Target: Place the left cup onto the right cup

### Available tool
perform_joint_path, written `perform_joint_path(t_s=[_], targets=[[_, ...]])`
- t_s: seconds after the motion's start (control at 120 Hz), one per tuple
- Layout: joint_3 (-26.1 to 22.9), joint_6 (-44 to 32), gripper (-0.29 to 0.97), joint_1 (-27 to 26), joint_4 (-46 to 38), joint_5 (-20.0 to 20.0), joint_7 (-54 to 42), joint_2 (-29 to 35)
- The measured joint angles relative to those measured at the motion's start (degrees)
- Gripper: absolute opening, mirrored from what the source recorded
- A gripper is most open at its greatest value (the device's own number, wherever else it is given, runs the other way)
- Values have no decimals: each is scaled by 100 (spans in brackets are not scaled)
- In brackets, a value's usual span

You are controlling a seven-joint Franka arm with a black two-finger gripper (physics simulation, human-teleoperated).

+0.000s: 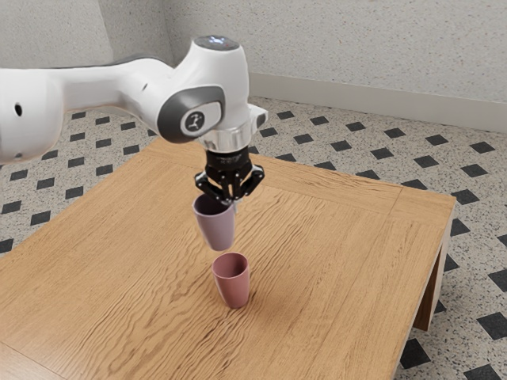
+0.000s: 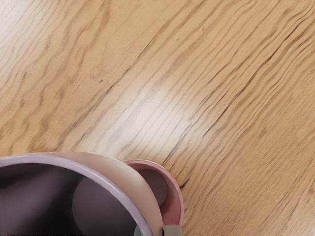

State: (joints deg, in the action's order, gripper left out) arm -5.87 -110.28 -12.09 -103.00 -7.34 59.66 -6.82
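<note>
Lilac cup (image 1: pixel 215 226) hangs in the air, pinched at its rim by the black gripper (image 1: pixel 230 198), whose fingers clamp the cup's wall. It is just above the pink cup (image 1: pixel 231 279), a little to the exterior view's left, not touching it. The pink cup stands upright near the middle of the wooden table (image 1: pixel 341 253), open end up

you had the white arm (image 1: pixel 103 87) reaching in level from the exterior view's left, with the wrist bent straight down at its end. the black gripper (image 1: pixel 225 195) pointed downward, held up in the air, its two fingers pinching the rim of the lilac cup (image 1: pixel 215 226) from both sides.
</note>
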Motion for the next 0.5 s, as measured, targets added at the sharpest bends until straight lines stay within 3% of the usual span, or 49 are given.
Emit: perform_joint_path(t_s=[0.5], targets=[[-3, -260, -11, -11, -169, 62, 570, -155]])
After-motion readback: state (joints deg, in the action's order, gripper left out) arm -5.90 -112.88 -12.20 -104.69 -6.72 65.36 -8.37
